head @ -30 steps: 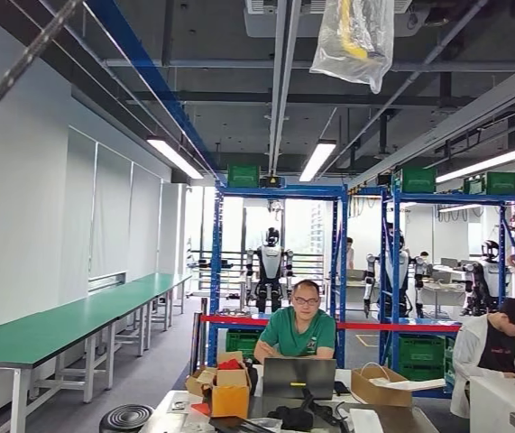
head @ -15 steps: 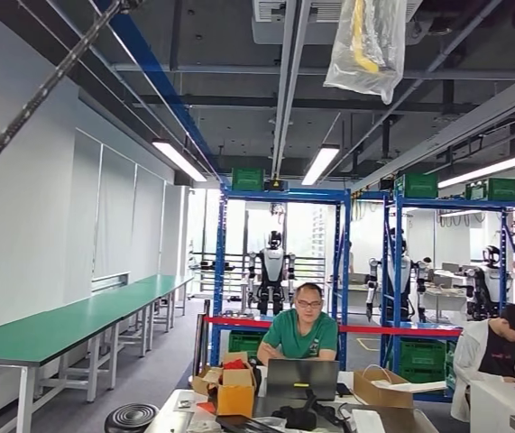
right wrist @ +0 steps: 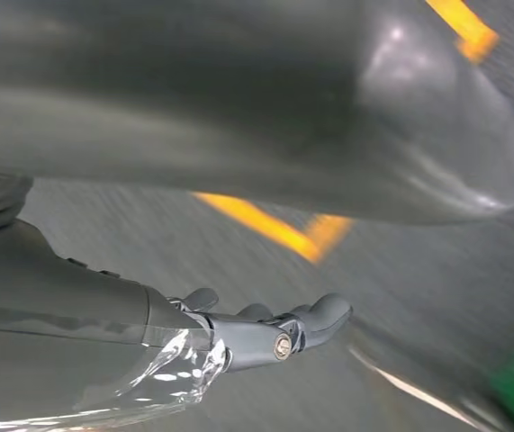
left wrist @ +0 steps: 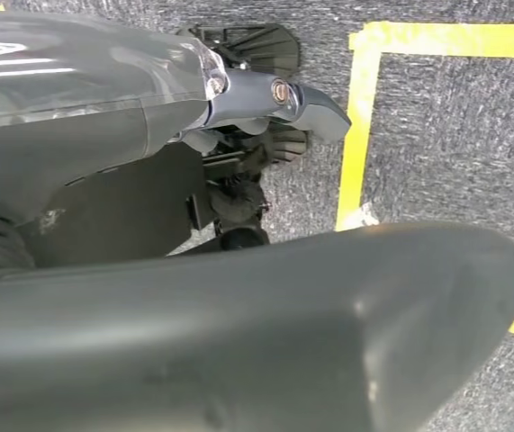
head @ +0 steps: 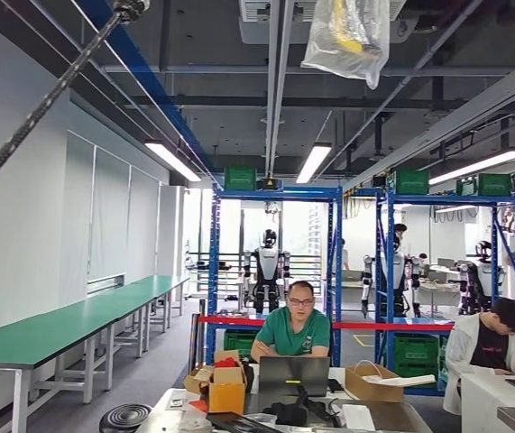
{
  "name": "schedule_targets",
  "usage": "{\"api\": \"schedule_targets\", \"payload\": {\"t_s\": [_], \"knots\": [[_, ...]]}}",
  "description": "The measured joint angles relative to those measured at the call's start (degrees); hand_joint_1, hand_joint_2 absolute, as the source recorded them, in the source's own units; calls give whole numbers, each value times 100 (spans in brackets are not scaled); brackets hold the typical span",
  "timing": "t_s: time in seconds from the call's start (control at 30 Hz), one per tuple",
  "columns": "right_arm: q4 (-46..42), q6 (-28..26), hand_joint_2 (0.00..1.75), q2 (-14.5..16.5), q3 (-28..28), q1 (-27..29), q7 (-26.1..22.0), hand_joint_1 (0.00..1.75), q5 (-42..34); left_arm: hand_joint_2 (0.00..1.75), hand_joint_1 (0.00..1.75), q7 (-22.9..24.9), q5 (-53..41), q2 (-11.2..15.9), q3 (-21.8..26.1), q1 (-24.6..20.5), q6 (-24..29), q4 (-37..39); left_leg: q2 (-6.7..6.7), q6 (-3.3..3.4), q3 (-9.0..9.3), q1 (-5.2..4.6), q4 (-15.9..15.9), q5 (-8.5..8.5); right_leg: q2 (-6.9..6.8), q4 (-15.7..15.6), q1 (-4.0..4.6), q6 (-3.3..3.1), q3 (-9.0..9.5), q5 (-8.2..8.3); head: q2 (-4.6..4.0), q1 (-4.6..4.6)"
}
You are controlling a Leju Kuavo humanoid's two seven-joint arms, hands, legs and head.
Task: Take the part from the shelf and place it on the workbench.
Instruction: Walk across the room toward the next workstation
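No words, numbers or brand names can be read in any of these pictures. The cardboard boxes (head: 227,390) on the surface, the green crates (head: 240,178) on top of the blue shelves (head: 271,194) and the back of the laptop (head: 294,374) are too small and far away to show any print.

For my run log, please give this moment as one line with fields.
phase: before pickup | left hand: empty, over grey floor with yellow line | right hand: empty | blue shelf: far ahead | part: not identified
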Motion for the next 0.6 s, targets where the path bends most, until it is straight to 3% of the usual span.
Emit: {"api": "schedule_targets", "payload": {"t_s": [0.07, 0.13, 0.17, 0.23, 0.3, 0.33, 0.37, 0.4, 0.47, 0.53, 0.6], "knots": [[329, 270, 0, 53, -275, 92, 304, 0, -230, 87, 0, 47, -23, 1, 0, 5, -3, 0, -10, 21, 61, -13, -197, 5, 1, 52, 11, 48, -69, 2, 0, 0], [619, 551, 0, 113, -559, 231, 690, 0, -457, 175, 0, 122, -79, 0, -1, 20, -8, 0, -13, 58, 49, -10, -224, 19, 6, 75, -4, 91, -93, -6, 0, 1], [746, 681, 0, 148, -701, 314, 918, 0, -574, 175, 0, 169, -120, -1, -2, 20, -12, 0, -11, 80, 52, -1, -235, 33, 11, 135, -12, 119, -113, -70, 0, 1], [985, 894, 0, 239, -1000, 493, 1456, 0, -775, 175, 0, 273, -207, -3, -10, 7, -19, 0, -4, 114, 56, 20, -252, 55, 22, 571, -38, 180, -275, -381, 0, 1], [1179, 992, 87, 352, -1260, 716, 1951, 0, -869, 175, 0, 348, -265, -2, -19, 6, -8, 0, 0, 122, 53, 20, -251, 59, 22, 1320, -69, 228, -573, -752, 0, 1], [1253, 1009, 131, 416, -1361, 836, 2141, 0, -888, 175, 0, 367, -280, -1, -20, 12, 4, 0, 3, 122, 52, 19, -251, 59, 21, 1591, -82, 244, -677, -840, 0, 1], [1312, 1017, 175, 487, -1446, 943, 2292, 0, -904, 175, 0, 375, -284, 1, -20, 18, 18, 0, 6, 122, 53, 18, -251, 59, 21, 1666, -94, 256, -690, -824, 0, 1], [1360, 1018, 175, 557, -1520, 1023, 2407, 0, -915, 175, 0, 374, -279, 2, -20, 23, 27, 0, 10, 121, 55, 19, -251, 59, 20, 1513, -104, 264, -596, -708, 0, 1], [1426, 1015, 87, 683, -1647, 1093, 2549, 0, -932, 175, 0, 347, -250, 3, -20, 28, 35, 0, 21, 115, 61, 20, -251, 61, 17, 732, -119, 262, -182, -360, 0, 1], [1470, 1007, 0, 772, -1752, 1103, 2620, 0, -961, 175, 0, 309, -218, 4, -19, 29, 38, 0, 27, 75, 55, 12, -248, 70, 28, 127, -101, 226, 121, -180, 0, 1], [1502, 986, 0, 829, -1854, 1114, 2646, 0, -1029, 175, 0, 290, -197, 4, -17, 42, 41, 0, 28, 4, 48, 21, -263, 95, 44, 4, -60, 166, 167, -163, 0, 1]]}}
